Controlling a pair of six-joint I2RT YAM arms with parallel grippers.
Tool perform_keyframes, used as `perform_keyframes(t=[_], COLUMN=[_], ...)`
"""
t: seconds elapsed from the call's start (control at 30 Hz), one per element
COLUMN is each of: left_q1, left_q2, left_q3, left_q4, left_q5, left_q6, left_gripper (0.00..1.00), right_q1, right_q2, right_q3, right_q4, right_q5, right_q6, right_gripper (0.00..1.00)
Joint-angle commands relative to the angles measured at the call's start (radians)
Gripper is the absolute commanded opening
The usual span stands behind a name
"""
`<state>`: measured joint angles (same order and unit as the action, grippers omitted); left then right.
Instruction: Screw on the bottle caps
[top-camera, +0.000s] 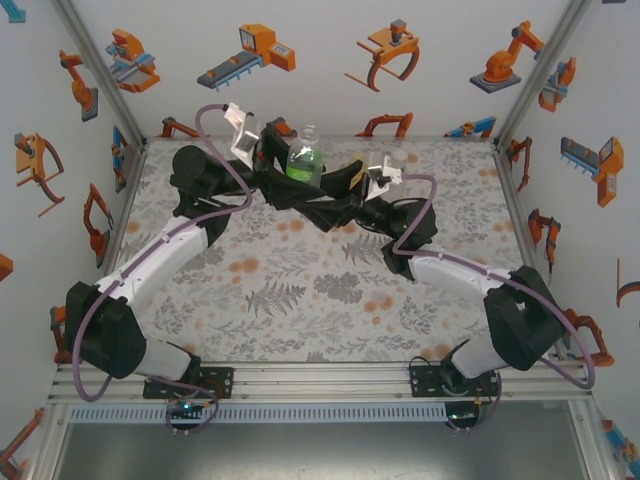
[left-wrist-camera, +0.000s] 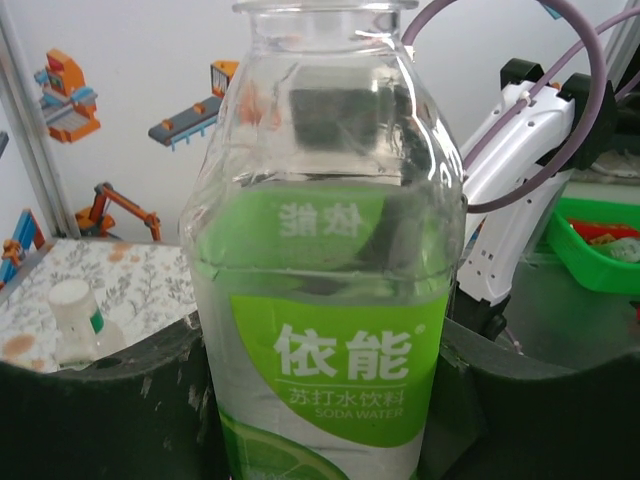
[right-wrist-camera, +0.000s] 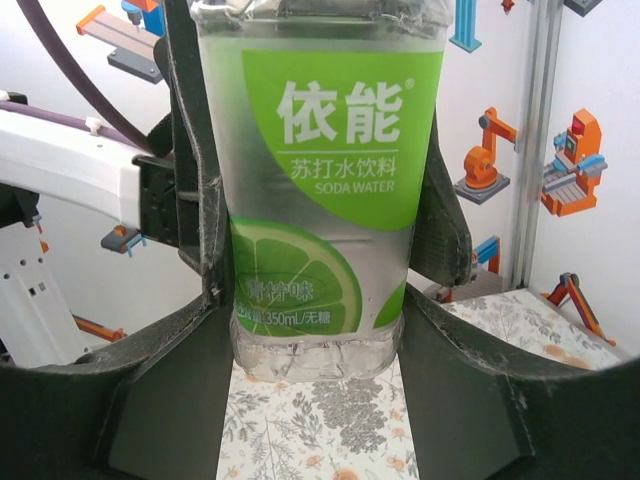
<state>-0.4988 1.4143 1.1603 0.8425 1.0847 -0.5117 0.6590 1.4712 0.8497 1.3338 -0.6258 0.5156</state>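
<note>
At the far middle of the flowered table (top-camera: 300, 310) we see both arms meeting around one clear bottle (top-camera: 305, 160). It stands upright between them with its mouth open at the top. The left gripper (top-camera: 285, 165) is pinched on the bottle. In its own wrist view the two dark fingers (left-wrist-camera: 120, 400) press against the sides at the upper half of the label (left-wrist-camera: 340, 370). The right gripper (right-wrist-camera: 318, 345) comes in lower, its fingers (right-wrist-camera: 150, 380) flanking the bottle's foot, right up against the plastic. Whether they press or merely touch we cannot tell.

The label is bright green with the large white characters 依能, and beneath them 苏打水饮料 and SODA WATER. From the right wrist we also read 350mL/无糖 along the bottom of a lime-slice picture; the small characters just above it are too fine for us to read. From the left wrist, the big characters show mirrored through the clear wall.

Low at the left of the left wrist view sits a small white cap (left-wrist-camera: 72, 305) over the table's edge — what it rests on we cannot make out. At the right, past the white right arm (left-wrist-camera: 515, 170), is a green bin (left-wrist-camera: 590, 255).
</note>
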Motion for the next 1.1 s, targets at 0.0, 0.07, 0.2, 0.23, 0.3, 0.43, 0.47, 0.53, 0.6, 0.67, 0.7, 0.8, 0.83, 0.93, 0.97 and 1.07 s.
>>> perform_keyframes(t=[0.0,0.07,0.2,0.23,0.3,0.43,0.47,0.53,0.6,0.67,0.7,0.8,0.83,0.93,0.97,1.07], left_q1=[0.092,0.108,0.120,0.121,0.122,0.127,0.129,0.131,0.132,0.134,0.137,0.146,0.151,0.173,0.179,0.200], left_q2=[-0.086,-0.108,-0.146,-0.153,-0.164,-0.186,-0.194,-0.211,-0.226,-0.235,-0.237,-0.244,-0.249,-0.256,-0.258,-0.261], left_q3=[0.012,0.006,0.004,0.004,0.004,0.006,0.008,0.017,0.036,0.062,0.076,0.087,0.085,0.077,0.075,0.061], left_q4=[-0.012,-0.047,-0.141,-0.161,-0.187,-0.239,-0.262,-0.359,-0.469,-0.586,-0.650,-0.733,-0.753,-0.791,-0.801,-0.832], left_q5=[-0.090,-0.089,-0.089,-0.089,-0.088,-0.088,-0.090,-0.095,-0.115,-0.134,-0.137,-0.145,-0.156,-0.164,-0.163,-0.166], left_q6=[0.078,0.102,0.169,0.184,0.207,0.242,0.260,0.319,0.390,0.447,0.472,0.507,0.515,0.531,0.534,0.556], left_gripper=[0.35,0.35,0.35,0.35,0.34,0.34,0.33,0.32,0.29,0.24,0.22,0.12,0.07,0.00,0.00,0.00], right_q1=[-0.012,-0.012,-0.012,-0.012,-0.012,-0.012,-0.012,-0.012,-0.012,-0.012,-0.012,-0.012,-0.012,-0.012,-0.012,-0.012], right_q2=[-0.032,-0.031,-0.032,-0.032,-0.031,-0.039,-0.043,-0.062,-0.089,-0.122,-0.138,-0.184,-0.199,-0.229,-0.234,-0.242], right_q3=[-0.049,-0.059,-0.070,-0.072,-0.073,-0.088,-0.092,-0.100,-0.102,-0.104,-0.105,-0.107,-0.104,-0.064,-0.045,0.008], right_q4=[0.015,0.003,-0.008,-0.011,-0.017,-0.042,-0.053,-0.116,-0.222,-0.340,-0.403,-0.588,-0.657,-0.912,-1.001,-1.246], right_q5=[-0.018,-0.017,-0.023,-0.025,-0.032,-0.027,-0.023,-0.001,0.033,0.083,0.115,0.216,0.243,0.349,0.389,0.506], right_q6=[-0.038,-0.040,-0.042,-0.042,-0.039,-0.041,-0.045,-0.063,-0.091,-0.121,-0.134,-0.160,-0.172,-0.193,-0.193,-0.182], right_gripper=[0.56,0.56,0.58,0.59,0.61,0.63,0.63,0.63,0.63,0.63,0.63,0.62,0.61,0.59,0.58,0.57])
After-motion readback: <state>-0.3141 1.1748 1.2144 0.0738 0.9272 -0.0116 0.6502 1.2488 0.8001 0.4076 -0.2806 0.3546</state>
